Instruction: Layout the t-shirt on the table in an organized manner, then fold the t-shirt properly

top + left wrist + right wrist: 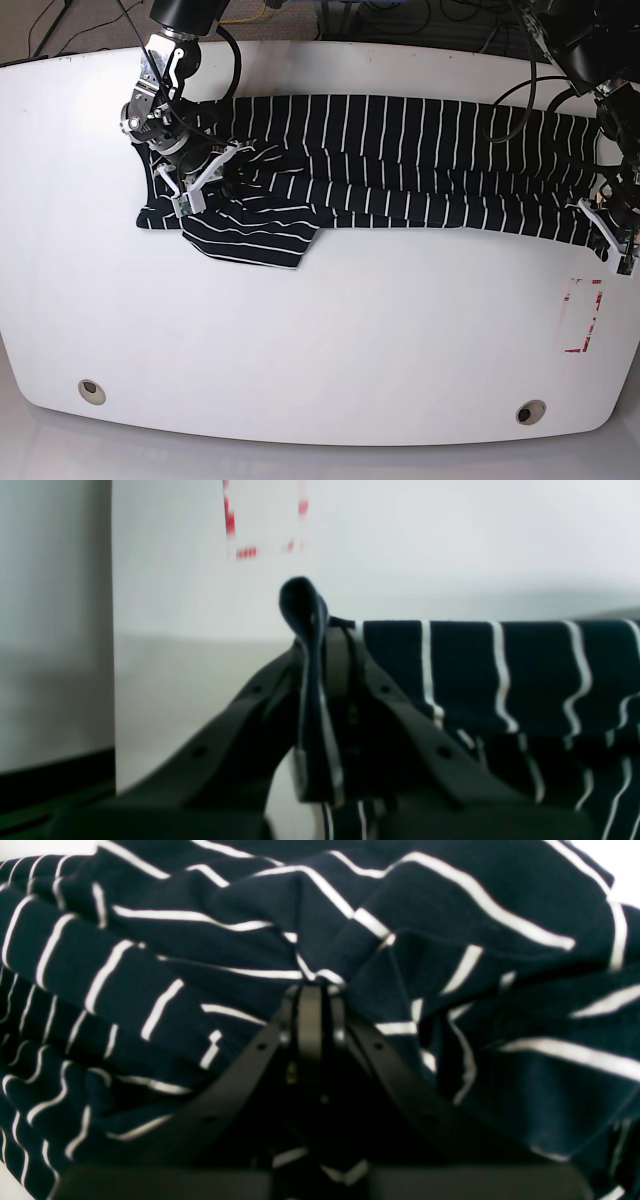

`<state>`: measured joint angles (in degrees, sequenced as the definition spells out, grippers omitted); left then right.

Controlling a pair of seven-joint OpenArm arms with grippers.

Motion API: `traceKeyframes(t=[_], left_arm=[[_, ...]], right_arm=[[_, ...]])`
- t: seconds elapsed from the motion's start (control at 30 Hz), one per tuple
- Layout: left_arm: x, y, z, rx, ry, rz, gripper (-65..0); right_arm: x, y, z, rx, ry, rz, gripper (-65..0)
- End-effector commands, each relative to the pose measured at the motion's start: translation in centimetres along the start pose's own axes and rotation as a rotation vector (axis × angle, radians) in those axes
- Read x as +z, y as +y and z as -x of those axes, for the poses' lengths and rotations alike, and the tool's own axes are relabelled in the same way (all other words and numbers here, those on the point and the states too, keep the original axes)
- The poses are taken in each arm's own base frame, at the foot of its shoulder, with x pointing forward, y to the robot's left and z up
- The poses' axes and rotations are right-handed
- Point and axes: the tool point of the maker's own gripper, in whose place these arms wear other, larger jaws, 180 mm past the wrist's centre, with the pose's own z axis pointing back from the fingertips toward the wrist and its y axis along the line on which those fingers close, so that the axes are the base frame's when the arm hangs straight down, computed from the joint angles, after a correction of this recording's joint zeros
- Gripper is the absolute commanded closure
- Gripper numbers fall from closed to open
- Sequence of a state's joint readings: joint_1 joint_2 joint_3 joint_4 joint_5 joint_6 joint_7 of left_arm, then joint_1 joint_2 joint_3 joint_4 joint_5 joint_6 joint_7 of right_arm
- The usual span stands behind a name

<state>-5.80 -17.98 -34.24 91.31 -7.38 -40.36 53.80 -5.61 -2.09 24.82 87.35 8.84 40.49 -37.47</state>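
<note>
The dark navy, white-striped fabric t-shirt (400,165) lay stretched in a long band across the far half of the glossy white table (320,340), bunched and doubled over itself, not yet flat enough to fold. The left gripper (320,630) had its jaws clamped on a folded edge of cloth at one end of the band, near the red-marked rectangle (583,317), a loop of fabric poking up between the dark fingers (350,655). The right gripper (312,990) at the other end had its jaws pressed together with rumpled cloth gathered at their tips, beside a loose flap (250,240) that sagged toward the near side. Holding opposite ends this way looked meant to pull the garment taut and spread it; the laying-out stage seemed unfinished, with the wrinkled middle still to be smoothed.
</note>
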Motion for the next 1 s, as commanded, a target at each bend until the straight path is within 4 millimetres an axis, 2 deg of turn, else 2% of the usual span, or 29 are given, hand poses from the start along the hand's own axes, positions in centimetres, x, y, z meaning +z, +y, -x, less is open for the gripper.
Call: traceKeyframes(t=[0.0,0.2,0.83,0.97], left_arm=[[0.7,1.2,-0.8,-0.016,-0.028,-0.032,-2.2],[0.9,1.3,1.4,0.0,0.015,-0.035,-2.2],[1.2,0.3,5.5,-0.012,0.108,-0.012,-2.5],[1.2,0.1,5.9,-0.016,0.117,-0.007,-8.1]], right_arm=[[0.1,-0.6,0.2,0.018,0.027,0.026,-2.2],[0.1,-0.6,0.2,0.018,0.027,0.026,-2.2],[-0.4,0.4,0.6,0.012,0.039,0.021,-2.2],[-0.4,0.5,0.6,0.011,0.039,0.02,-2.2]])
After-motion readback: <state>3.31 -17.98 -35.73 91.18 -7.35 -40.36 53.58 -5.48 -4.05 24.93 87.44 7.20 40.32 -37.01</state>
